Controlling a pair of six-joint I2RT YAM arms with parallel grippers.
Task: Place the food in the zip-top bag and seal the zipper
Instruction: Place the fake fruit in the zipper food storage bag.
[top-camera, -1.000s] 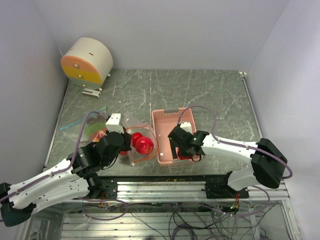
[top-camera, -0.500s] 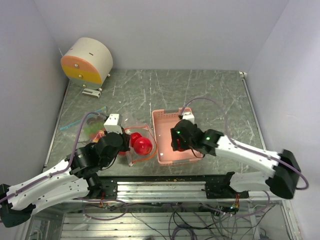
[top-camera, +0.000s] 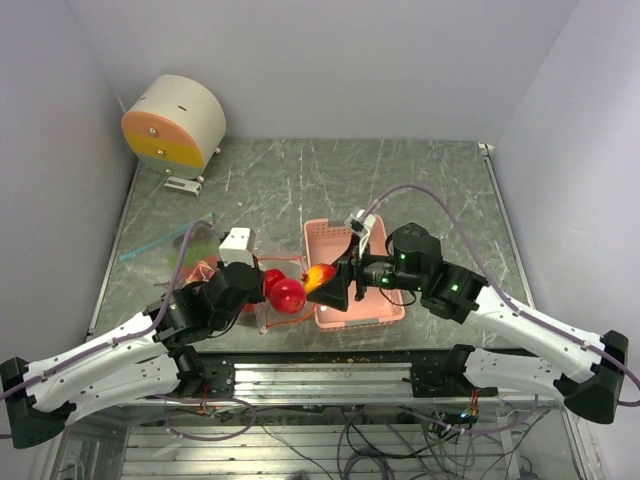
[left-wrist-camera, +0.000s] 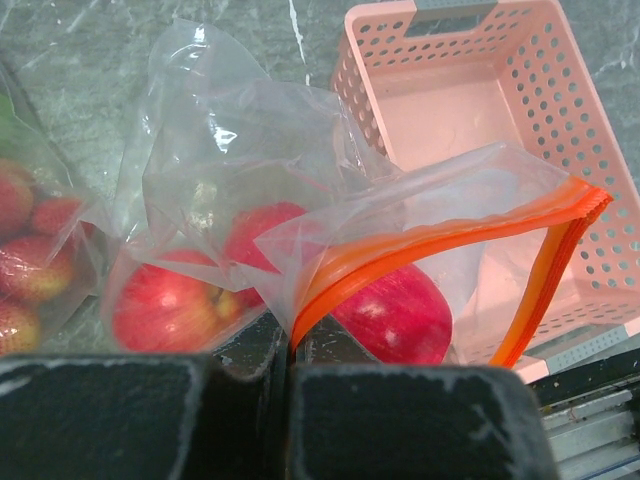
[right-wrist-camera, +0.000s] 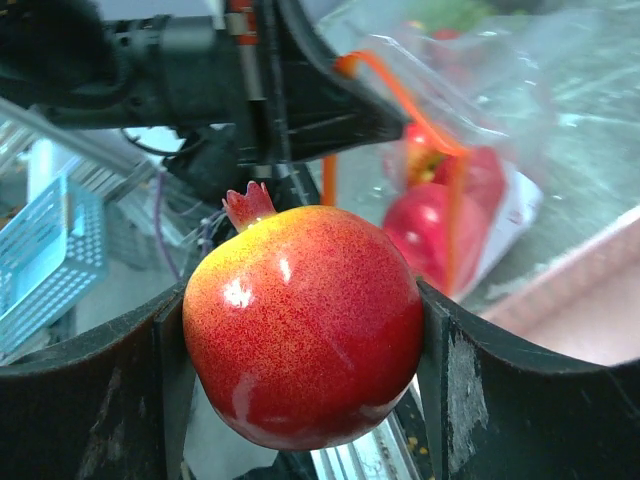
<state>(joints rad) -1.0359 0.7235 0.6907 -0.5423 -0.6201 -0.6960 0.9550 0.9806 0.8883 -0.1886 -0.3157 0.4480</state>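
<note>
My left gripper (top-camera: 258, 288) (left-wrist-camera: 287, 352) is shut on the lip of a clear zip-top bag (left-wrist-camera: 300, 180) at its orange zipper (left-wrist-camera: 420, 245), and the mouth stands open toward the pink tray. Red apple-like balls (left-wrist-camera: 395, 315) lie inside the bag (top-camera: 287, 292). My right gripper (top-camera: 330, 283) (right-wrist-camera: 300, 335) is shut on a red-yellow pomegranate toy (right-wrist-camera: 305, 325), held in the air just right of the bag's mouth (right-wrist-camera: 400, 110) and over the tray's left edge. The pomegranate also shows in the top view (top-camera: 319, 277).
The pink perforated tray (top-camera: 375, 305) (left-wrist-camera: 480, 110) sits right of the bag. A second clear bag with fruit (top-camera: 195, 258) (left-wrist-camera: 30, 250) lies to the left. A round white and orange device (top-camera: 175, 122) stands at the far left corner.
My right gripper has lifted the pomegranate out of the pink tray and carried it left to the bag's mouth. My left gripper has kept its hold on the bag's lip.
</note>
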